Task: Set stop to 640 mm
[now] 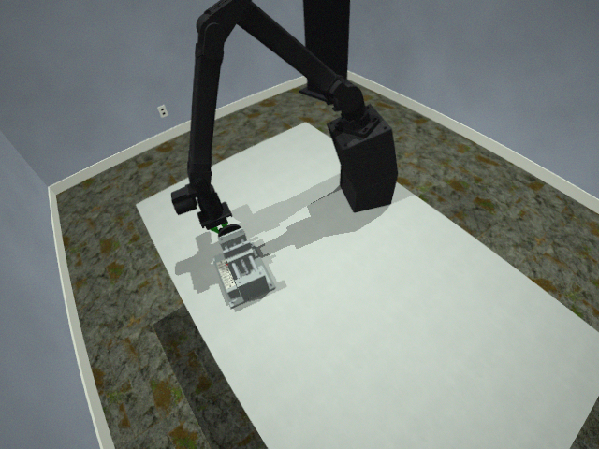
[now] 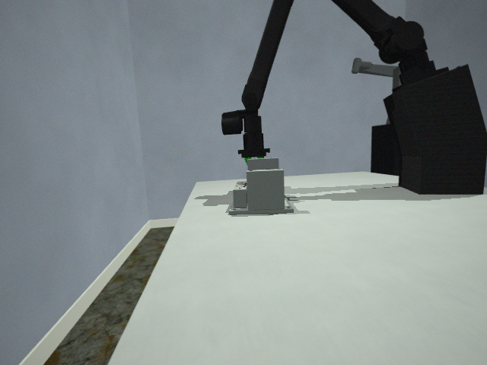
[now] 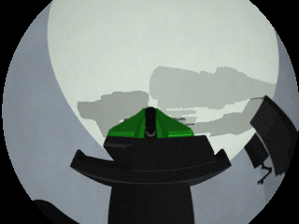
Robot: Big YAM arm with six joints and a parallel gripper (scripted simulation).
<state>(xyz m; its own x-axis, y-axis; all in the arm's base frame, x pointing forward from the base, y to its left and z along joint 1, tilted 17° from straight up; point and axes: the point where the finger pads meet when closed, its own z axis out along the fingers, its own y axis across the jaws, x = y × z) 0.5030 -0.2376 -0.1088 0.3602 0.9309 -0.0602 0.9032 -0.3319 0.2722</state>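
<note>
A small grey stop fixture (image 1: 243, 271) with a scale strip along its left side stands on the white table near the left edge. It also shows in the exterior view (image 2: 264, 187) as a grey block on a base plate. A dark round handwheel (image 1: 228, 228) sits at the fixture's far end. My gripper (image 1: 221, 226) with green fingers comes down from above and is shut on the handwheel. In the wrist view the green fingers close on a thin dark handle above the black wheel (image 3: 149, 157). The scale reading is too small to tell.
The black robot base (image 1: 366, 159) stands on the table at the back right. The table's left edge (image 2: 173, 236) lies close to the fixture, with a mottled floor below. A dark part of the robot base shows at the right of the wrist view.
</note>
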